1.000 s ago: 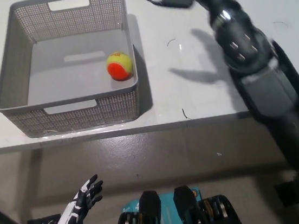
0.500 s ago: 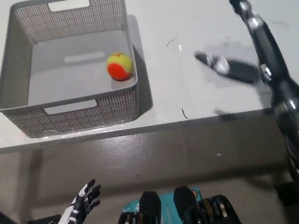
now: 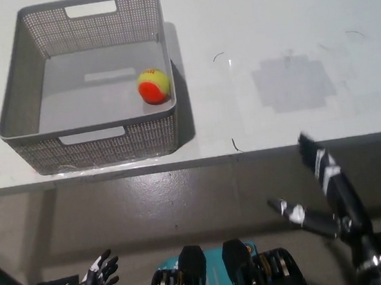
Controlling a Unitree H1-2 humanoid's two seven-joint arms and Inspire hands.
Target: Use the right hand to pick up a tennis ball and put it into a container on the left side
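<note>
Tennis ball [image 3: 154, 86], yellow-green above with an orange patch low on the side facing the camera, lies on the floor of the grey basket [image 3: 18, 101], tucked into the corner where the right wall meets the near wall; being round, it has no long axis, and only the orange patch gives it a facing. It looks to touch the right wall, though the steep view down makes that hard to confirm. The basket is a perforated container with a cut-out handle slot in its far wall and another in its near wall, and it stands on the left part of the white bench [image 3: 267, 29], its near wall close to the bench's front edge. To the right of the basket the bench shows a few faint marks and a soft grey square shadow. The black right hand [image 3: 322, 192] is off the bench, below its front edge at the lower right and over the grey floor [image 3: 197, 197]; it holds nothing and its fingers are spread, one reaching up toward the bench edge and another out to the left, the palm low near the picture's bottom. The white left hand [image 3: 96, 279] rests at the lower left, also over the floor, well apart from the basket, its dark fingers fanned apart and empty.
</note>
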